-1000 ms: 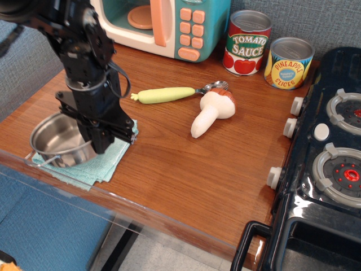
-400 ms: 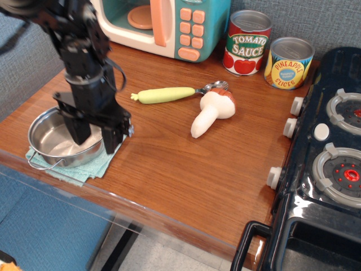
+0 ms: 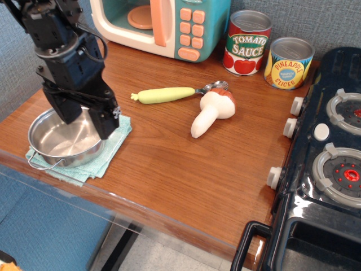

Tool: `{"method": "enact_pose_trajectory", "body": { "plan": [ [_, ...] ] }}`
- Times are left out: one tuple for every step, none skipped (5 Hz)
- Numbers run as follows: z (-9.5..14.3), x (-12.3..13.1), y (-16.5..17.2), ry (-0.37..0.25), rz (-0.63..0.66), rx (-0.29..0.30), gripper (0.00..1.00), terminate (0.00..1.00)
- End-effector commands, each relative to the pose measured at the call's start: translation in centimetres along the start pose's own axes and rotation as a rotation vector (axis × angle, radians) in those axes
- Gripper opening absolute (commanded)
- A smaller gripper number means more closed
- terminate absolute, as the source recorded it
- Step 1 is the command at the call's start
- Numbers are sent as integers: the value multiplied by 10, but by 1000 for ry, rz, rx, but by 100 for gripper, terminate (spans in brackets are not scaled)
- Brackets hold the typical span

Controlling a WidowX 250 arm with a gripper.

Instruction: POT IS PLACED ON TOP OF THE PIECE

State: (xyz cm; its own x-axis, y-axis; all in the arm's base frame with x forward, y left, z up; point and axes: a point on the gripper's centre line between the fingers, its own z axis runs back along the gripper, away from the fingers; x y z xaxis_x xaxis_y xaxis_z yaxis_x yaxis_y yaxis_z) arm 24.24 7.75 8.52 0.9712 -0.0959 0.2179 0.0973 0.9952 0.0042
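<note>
**observation.image: pot seated on piece, pincer clear above**

observation.image. The pot (image 3: 63, 139) sits on the piece (image 3: 110, 151) at the front left corner of the counter (image 3: 180, 169). Teal cloth shows along the pot's right and front sides. The pincer (image 3: 84, 116) hangs over the pot with its two fingers spread and nothing between them. Whether the far finger touches the pot's rim cannot be resolved from this angle.

Step in hand: judged as release and withdrawal; the placement looks done. The next move calls for a straight lift, so that neither finger catches the rim or drags the cloth.

Edges and room: the piece lies close to the counter's front edge, and one wire handle (image 3: 38, 165) points toward that edge. Open counter lies to the right, up to the green-handled spoon (image 3: 175, 93) and the toy mushroom (image 3: 211, 113). The toy microwave (image 3: 163, 25) stands behind, well apart.
</note>
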Motion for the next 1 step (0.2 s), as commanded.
{"method": "enact_pose_trajectory", "body": {
  "plan": [
    [9, 2, 7, -30, -6, 15, 100, 100]
  ]
}}
